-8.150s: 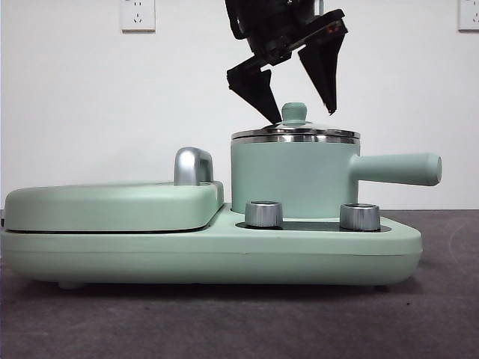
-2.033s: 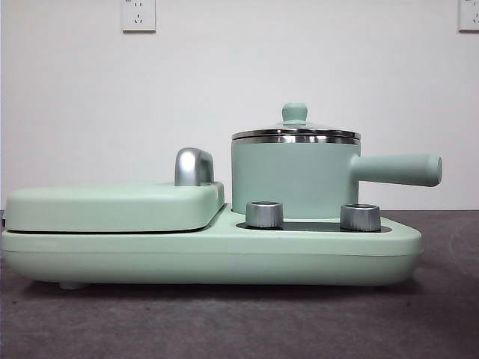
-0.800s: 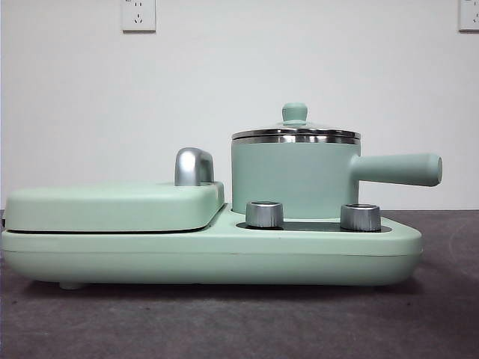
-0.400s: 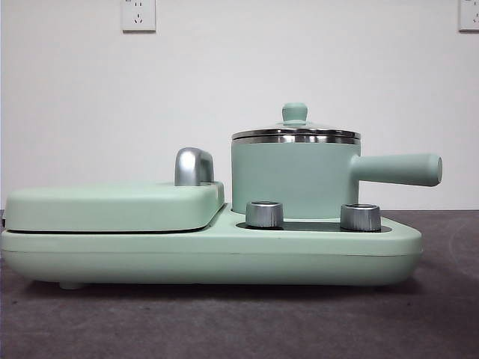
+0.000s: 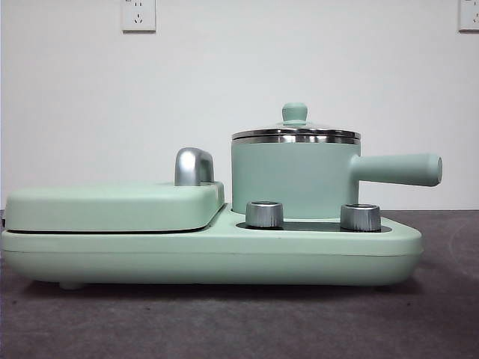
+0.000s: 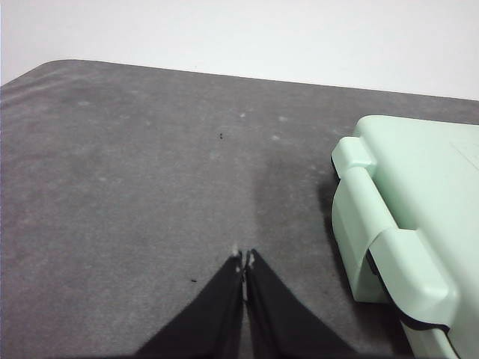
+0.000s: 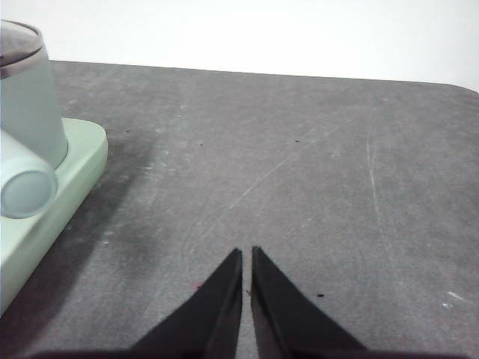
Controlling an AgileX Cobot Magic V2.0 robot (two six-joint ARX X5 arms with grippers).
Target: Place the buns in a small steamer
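Observation:
The small steamer (image 5: 293, 176), a mint-green pot with a steel rim, stands on the right half of the green cooker base with its glass lid (image 5: 295, 127) on and its straight handle (image 5: 397, 169) pointing right. The buns are out of view. Neither arm shows in the front view. My left gripper (image 6: 243, 259) is shut and empty over bare grey table, beside the cooker's hinged end (image 6: 404, 224). My right gripper (image 7: 246, 254) is shut and empty over the table, off the pot's handle end (image 7: 26, 191).
The flat green grill plate (image 5: 112, 203) with a chrome handle (image 5: 193, 166) fills the cooker's left half. Two chrome knobs (image 5: 264, 213) sit in front of the pot. A white wall with sockets (image 5: 138, 13) stands behind.
An open gripper that hung over the lid knob about ten seconds ago has left the front view. Nothing has moved over the last second.

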